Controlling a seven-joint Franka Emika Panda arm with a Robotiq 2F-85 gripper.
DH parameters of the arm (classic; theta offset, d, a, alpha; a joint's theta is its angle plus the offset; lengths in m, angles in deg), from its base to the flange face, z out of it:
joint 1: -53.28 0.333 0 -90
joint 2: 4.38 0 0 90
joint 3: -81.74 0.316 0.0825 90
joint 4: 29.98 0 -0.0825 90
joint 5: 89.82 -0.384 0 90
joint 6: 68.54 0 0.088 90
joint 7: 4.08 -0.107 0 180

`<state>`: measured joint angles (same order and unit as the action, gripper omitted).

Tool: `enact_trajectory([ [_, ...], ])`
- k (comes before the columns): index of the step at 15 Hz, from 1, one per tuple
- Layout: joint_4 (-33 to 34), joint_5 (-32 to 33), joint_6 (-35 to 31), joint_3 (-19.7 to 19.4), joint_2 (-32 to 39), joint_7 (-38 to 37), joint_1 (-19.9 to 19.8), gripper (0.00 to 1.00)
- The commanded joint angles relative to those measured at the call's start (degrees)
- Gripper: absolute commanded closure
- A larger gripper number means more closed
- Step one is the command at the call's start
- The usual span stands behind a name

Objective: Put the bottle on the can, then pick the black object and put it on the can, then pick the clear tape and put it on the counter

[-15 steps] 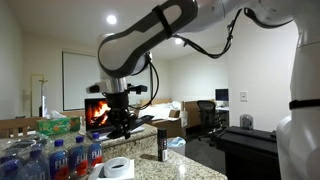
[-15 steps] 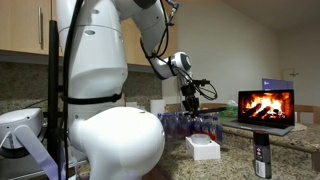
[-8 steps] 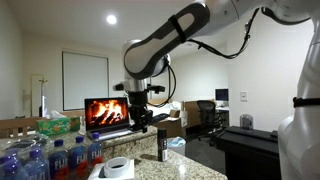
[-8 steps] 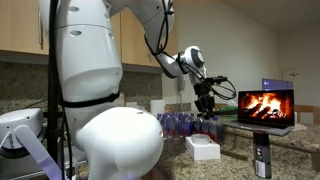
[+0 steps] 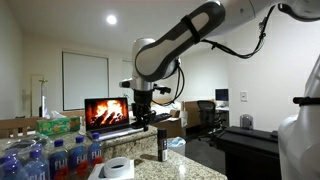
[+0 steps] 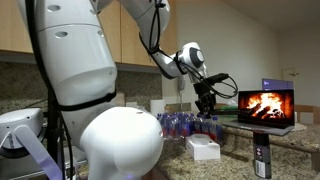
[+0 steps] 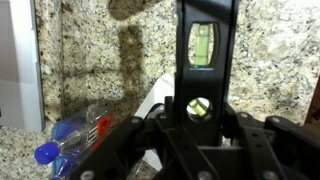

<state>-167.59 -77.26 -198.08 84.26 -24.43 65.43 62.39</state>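
In the wrist view my gripper is shut on the black object, a flat black bar with green vials that sticks out past the fingers over the granite counter. Both exterior views show the gripper hanging in the air above the counter, in front of the laptop. The slim dark bottle stands upright near the counter's end, lower than the gripper and apart from it. The clear tape lies flat close to the camera. I cannot make out the can.
An open laptop showing a fire stands at the back. Several blue-labelled water bottles crowd one side of the counter. A green tissue box and a white box also sit there.
The arm has swung sideways with the black object in its grip, away from the water bottles and toward the dark bottle. The jaws have stayed as they were.
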Motion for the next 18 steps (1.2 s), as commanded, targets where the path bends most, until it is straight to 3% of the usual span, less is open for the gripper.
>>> enact_trajectory([
  [1,0.1,0.0,0.2,-0.1,0.0,0.0,0.1,0.82],
  [12,12.5,-5.5,11.8,-10.2,4.7,9.7,-3.8,0.82],
  [16,13.7,-6.9,7.5,-10.7,7.1,7.3,-5.6,0.82],
  [17,10.7,-4.7,4.0,-10.0,5.4,5.1,-6.4,0.82],
  [18,12.8,-5.8,7.9,-10.0,6.4,7.1,-6.1,0.57],
])
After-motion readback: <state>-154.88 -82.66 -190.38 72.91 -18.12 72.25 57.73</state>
